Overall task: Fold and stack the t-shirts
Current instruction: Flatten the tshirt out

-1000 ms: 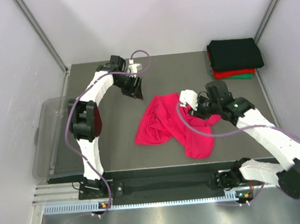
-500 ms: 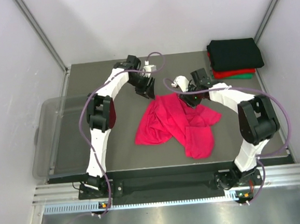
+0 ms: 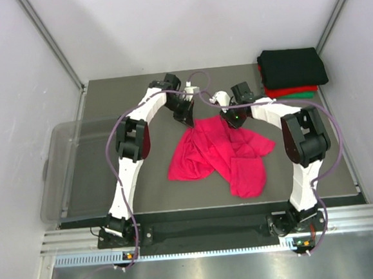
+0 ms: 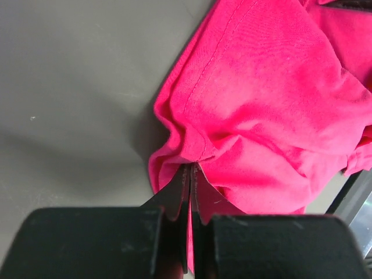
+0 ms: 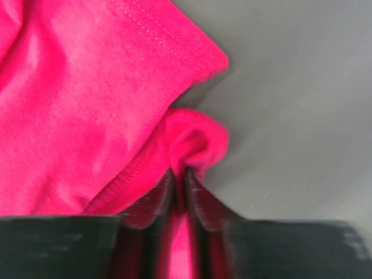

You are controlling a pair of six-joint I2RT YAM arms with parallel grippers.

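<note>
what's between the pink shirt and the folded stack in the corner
Nothing lies there: the top external view shows bare grey table between the pink t-shirt and the folded stack, with only the right arm stretched over it.

The magenta-pink t-shirt lay crumpled and unfolded, with one small fold of its stitched edge pinched between the tips of the left fingers and another between the tips of the right fingers. The rest of its wrinkled cloth spread away from both pairs toward the near side. The folded black t-shirt sat neatly on the red t-shirt and green t-shirt, stacked well apart from all the fingers, out beyond the right pair.
</note>
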